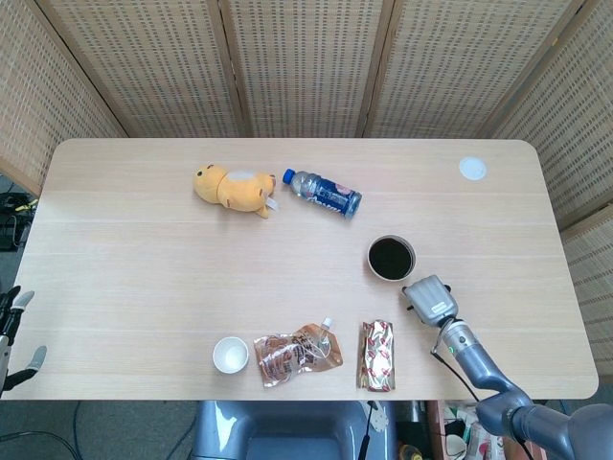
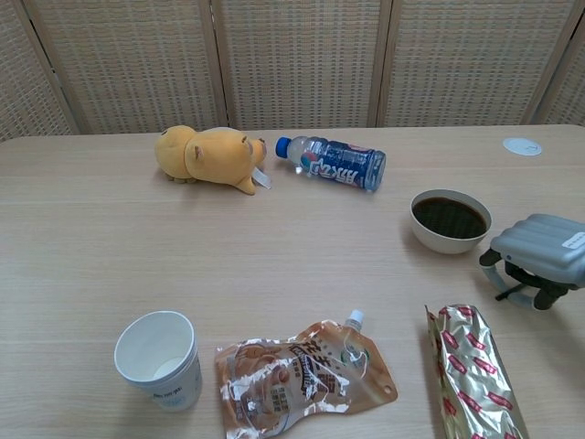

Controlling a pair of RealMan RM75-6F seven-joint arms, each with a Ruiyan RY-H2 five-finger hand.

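Observation:
My right hand [image 1: 430, 299] [image 2: 539, 259] hovers low over the table's near right part, back upward, fingers hanging down with nothing in them. It is nearest to a white bowl of dark liquid [image 1: 391, 258] [image 2: 450, 219] just beyond it, and does not touch the bowl. A gold and red snack packet [image 1: 377, 355] [image 2: 477, 373] lies to its near left. My left hand [image 1: 13, 331] hangs off the table's left edge, fingers apart and empty; the chest view does not show it.
A yellow plush toy [image 1: 233, 189] [image 2: 207, 156] and a lying water bottle [image 1: 323, 194] [image 2: 334, 162] are at the far middle. A paper cup [image 1: 230, 355] [image 2: 160, 359] and a crumpled spout pouch [image 1: 298, 353] [image 2: 300, 375] sit near the front edge. A white disc [image 1: 472, 169] lies far right.

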